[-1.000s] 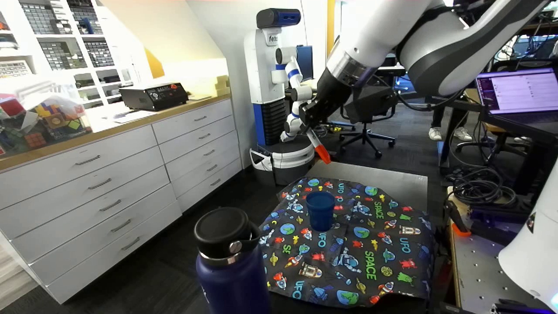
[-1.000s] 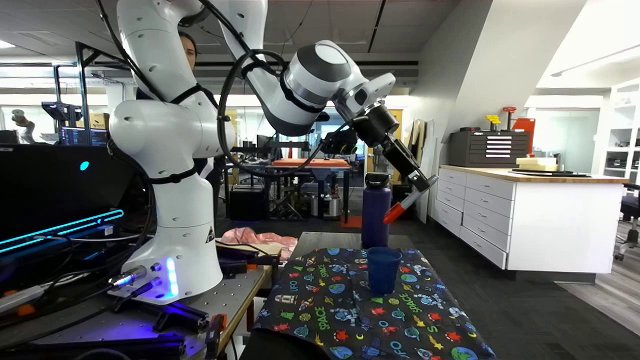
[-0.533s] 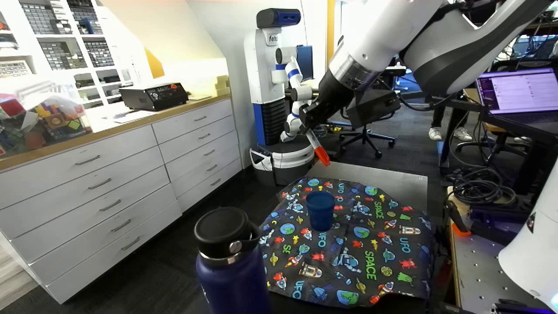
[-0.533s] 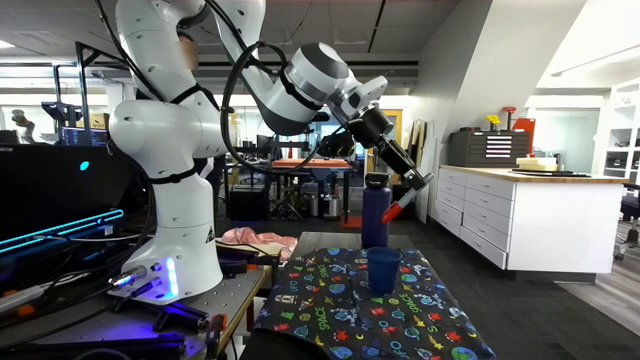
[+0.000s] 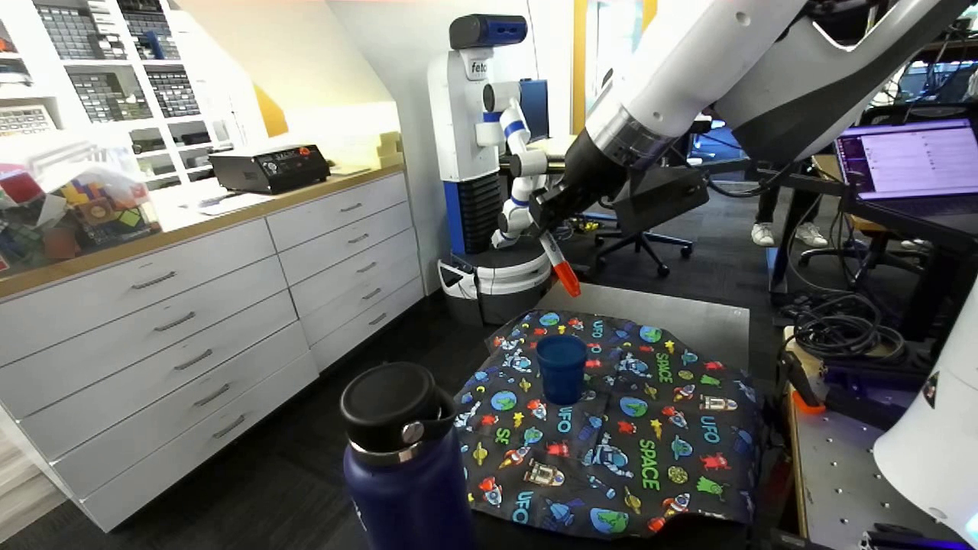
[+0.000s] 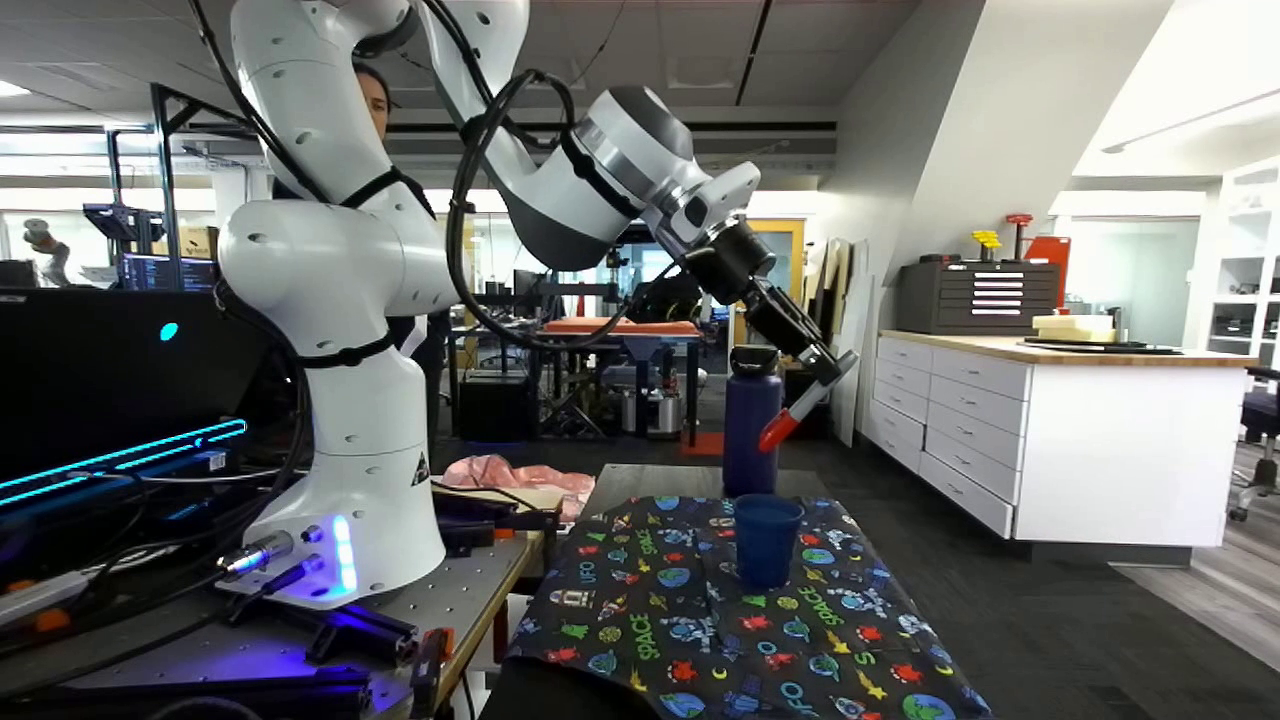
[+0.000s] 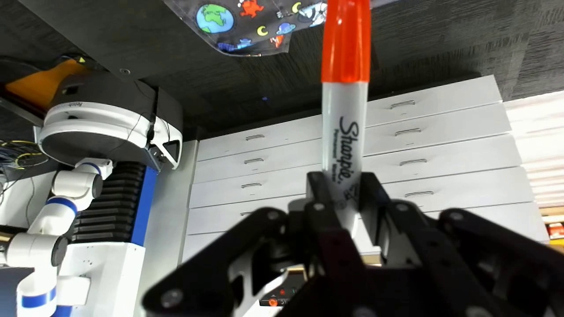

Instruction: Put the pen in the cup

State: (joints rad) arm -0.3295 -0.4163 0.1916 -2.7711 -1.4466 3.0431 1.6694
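The pen is a white marker with a reddish-orange cap, in both exterior views (image 5: pixel 566 276) (image 6: pixel 806 402) and large in the wrist view (image 7: pixel 345 110). My gripper (image 5: pixel 541 224) is shut on its white barrel, also in an exterior view (image 6: pixel 830 366) and the wrist view (image 7: pixel 340 189). The pen is tilted, cap end down. The small dark-blue cup (image 5: pixel 561 370) stands upright on the patterned cloth, also in an exterior view (image 6: pixel 767 542). The pen is in the air, above cup height and apart from it. The cup is out of the wrist view.
A tall dark-blue bottle with a black lid (image 5: pixel 405 473) stands by the cloth, also in an exterior view (image 6: pixel 752 425). The space-patterned cloth (image 5: pixel 634 458) covers the table. White drawers (image 5: pixel 168 305) and another white robot (image 5: pixel 466 122) stand beyond the table.
My gripper, with the pen in it, has moved slightly down and a little toward the robot's base. The cup and the bottle have not moved.
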